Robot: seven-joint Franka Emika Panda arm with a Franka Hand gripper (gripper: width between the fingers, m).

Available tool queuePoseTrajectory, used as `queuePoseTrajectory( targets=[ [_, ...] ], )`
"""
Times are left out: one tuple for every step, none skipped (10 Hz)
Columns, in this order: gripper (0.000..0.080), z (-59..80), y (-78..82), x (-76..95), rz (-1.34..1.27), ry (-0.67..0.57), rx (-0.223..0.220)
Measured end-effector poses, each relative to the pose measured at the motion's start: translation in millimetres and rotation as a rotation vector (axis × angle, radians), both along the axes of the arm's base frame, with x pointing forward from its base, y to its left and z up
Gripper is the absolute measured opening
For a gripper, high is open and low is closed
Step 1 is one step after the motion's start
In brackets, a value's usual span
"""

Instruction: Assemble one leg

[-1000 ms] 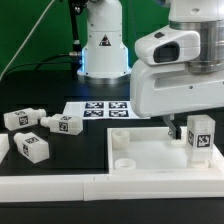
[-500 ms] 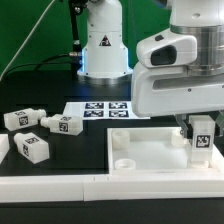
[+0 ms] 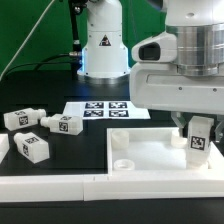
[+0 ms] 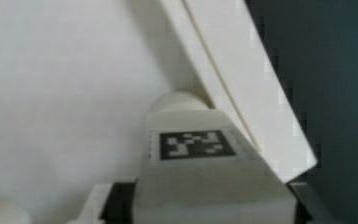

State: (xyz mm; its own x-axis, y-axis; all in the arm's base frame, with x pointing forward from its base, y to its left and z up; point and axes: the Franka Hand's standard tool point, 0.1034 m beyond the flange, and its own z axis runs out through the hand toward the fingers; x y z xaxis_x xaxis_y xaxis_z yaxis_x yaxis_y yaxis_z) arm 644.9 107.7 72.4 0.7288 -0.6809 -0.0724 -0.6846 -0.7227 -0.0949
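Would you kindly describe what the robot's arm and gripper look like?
The arm is glossy white with rounded housings and dark seams. Its base carries a black triangular mark above a blue light. The gripper is a boxy white body with dark fingers.

No words or numbers can be read. Black-and-white square tags are carried by the leg (image 3: pixel 199 137) over the tray, by three loose legs (image 3: pixel 32 146) near the desk's edge at the exterior view's left, and by the marker board (image 3: pixel 100 110). A dark triangular sign is borne by the robot base (image 3: pixel 102 52).
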Motion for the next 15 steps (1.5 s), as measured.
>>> queuePoseTrajectory(
  targets=[
    [0.0284,-0.2,-0.3,-0.5,-0.201,0.006,0.008],
    [0.0284,-0.1,-0.9,-0.9,-0.319,0.007,0.017],
    [0.0284,-0.1,-1.4,-1.3,-0.405,0.011,0.024],
    [0.0284,-0.2,-1.6,-1.3,-0.386,0.009,0.022],
    [0.0439,-0.9,-1.5,-1.6,-0.347,0.005,0.021],
    [0.0573,-0.1,-1.2,-1.7,-0.279,-0.002,0.016],
    [0.0573,2.5,0.2,-0.9,-0.126,-0.025,0.012],
    [0.0634,2.7,1.8,0.9,0.120,-0.072,-0.004],
    [0.0634,1.3,7.5,-1.8,0.259,-0.089,-0.015],
    [0.0646,1.1,12.6,-5.5,0.354,-0.101,-0.029],
    [0.0648,0.9,9.9,-4.8,0.407,-0.107,-0.032],
    [0.0648,0.6,8.8,-4.7,0.468,-0.112,-0.036],
    [0.0648,0.3,7.2,-4.3,0.624,-0.126,-0.053],
    [0.0648,-0.1,3.8,-3.0,0.817,-0.139,-0.082],
    [0.0648,-0.1,1.0,-2.5,0.994,-0.148,-0.101]
  ],
)
